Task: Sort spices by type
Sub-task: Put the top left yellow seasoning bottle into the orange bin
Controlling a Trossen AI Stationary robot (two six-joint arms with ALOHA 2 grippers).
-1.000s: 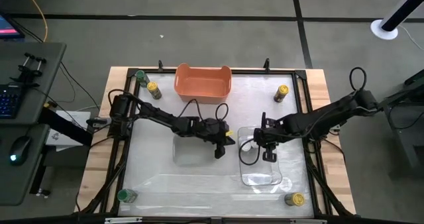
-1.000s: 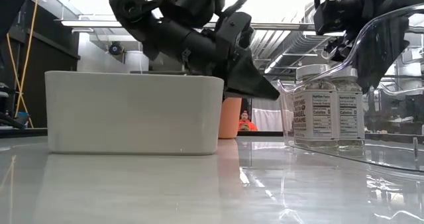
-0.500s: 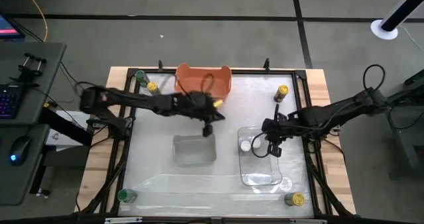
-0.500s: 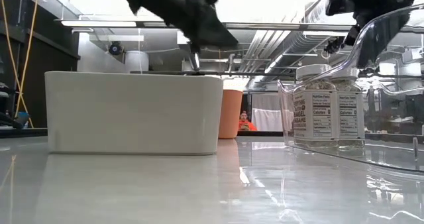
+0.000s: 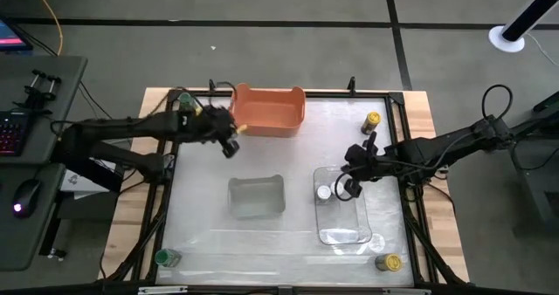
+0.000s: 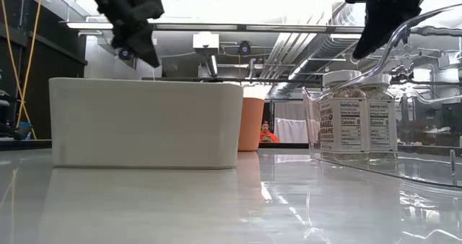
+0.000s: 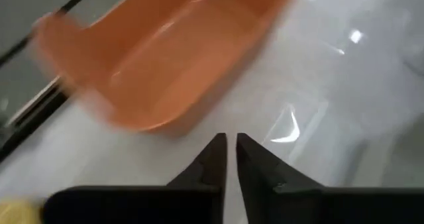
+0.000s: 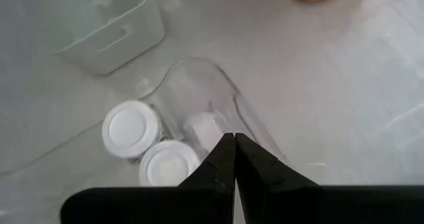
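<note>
We have the left claw (image 5: 229, 144) near the far left corner of the bench, just beside the orange bin (image 5: 267, 109), fingers pinched to a narrow slit with nothing between them. The right claw (image 5: 347, 188) hangs over the clear tray (image 5: 342, 235), equally narrow and empty, as its wrist view shows.

Two white-capped jars (image 8: 130, 128) stand touching inside the clear tray at its end nearer the bin. A yellow-capped jar (image 5: 372, 122) stands near the far right corner, another yellow one (image 5: 388, 263) at the near right corner, and a green-capped jar (image 5: 164, 258) at the near left corner. At the far left corner the left arm covers much of the spot, so we cannot tell exactly what stands there; only a blurred yellow patch shows in the left wrist view.

We judge the left arm is heading for a jar in that far left corner. To do it well, we should spread the fingers before descending, come straight down over the cap, and keep clear of the bin's wall and the bench frame. The grey tray (image 5: 256, 195) in the middle looks to be without jars.
</note>
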